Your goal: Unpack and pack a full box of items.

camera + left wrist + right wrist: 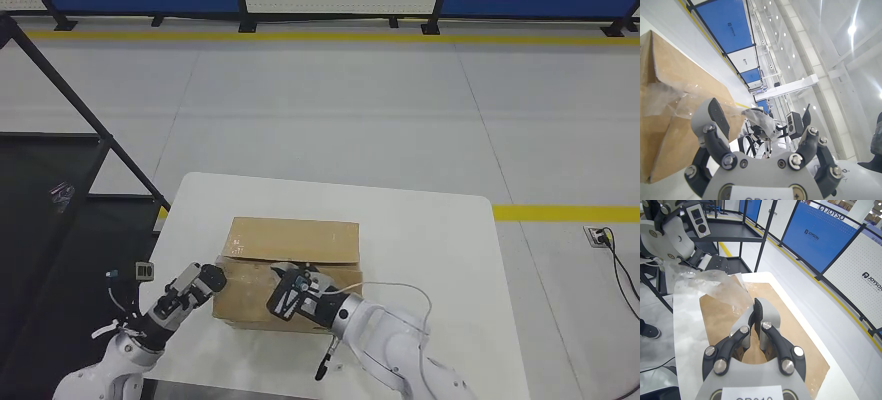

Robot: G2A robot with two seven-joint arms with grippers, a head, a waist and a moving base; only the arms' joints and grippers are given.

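**Item 1. Right gripper** (288,297), count: one. Lower centre of the top view, over the near edge of the box. Clenched on a clear tape strip (715,283), which is pinched flat between the pads.

**Item 2. Left gripper** (208,277), count: one. Lower left of the top view, just beside the box's left end. Jaws spread wide, grasping nothing. In its own wrist view the strip passes close by one pad; I cannot tell whether they touch.

**Item 3. Clear tape strip**, count: one. Part lifted and crumpled, it runs from the box top to the right gripper.

**Item 4. Box** (295,240), count: one. Brown cardboard at the centre of the top view, on the table. The flaps are closed, so the contents are hidden and uncounted.

**Item 5. Table** (430,260), count: one. White.

**Handling note (judgement).** The step in hand is stripping the seal.
- Pull low and along the seam, at a steady rate, so the strip peels rather than tears.
- Keep the pinch firm.
- The open left gripper would best brace the box end against sliding.
- Keep its pads clear of the adhesive side.
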